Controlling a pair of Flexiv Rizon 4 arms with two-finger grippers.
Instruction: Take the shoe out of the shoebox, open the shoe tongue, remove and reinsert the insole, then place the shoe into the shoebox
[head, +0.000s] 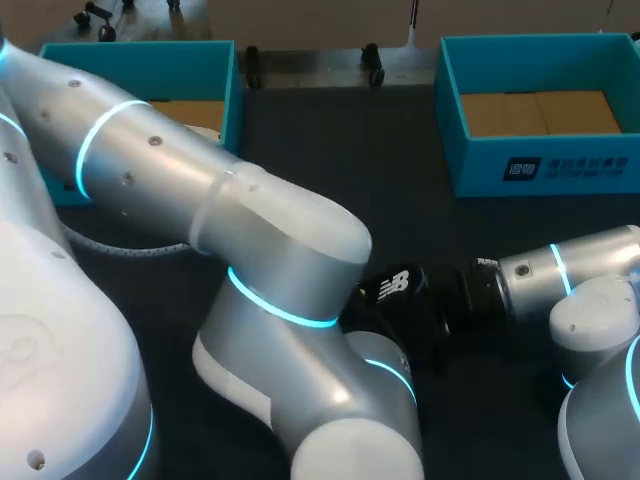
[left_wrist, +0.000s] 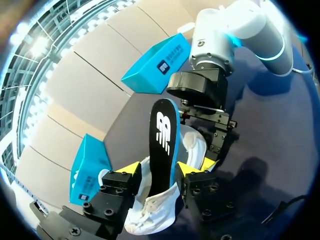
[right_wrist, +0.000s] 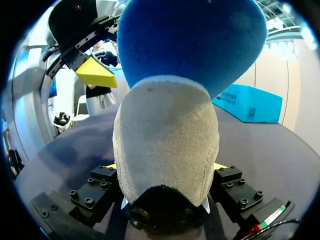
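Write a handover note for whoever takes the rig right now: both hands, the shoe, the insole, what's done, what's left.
Left hand: looks shut on the black insole with a blue underside, which stands up out of the shoe.
Right hand: shut on the white and beige shoe, mid-table between the two arms.
Teal cardboard shoeboxes: two at the far edge; neither holds the shoe.
Done: shoe out of its box, insole mostly out.
Left: I cannot tell whether the insole is coming out or going back in. Seat it fully, then box the shoe.

Dark table (head: 350, 150), matte surface, soft even light, faint shadows across it
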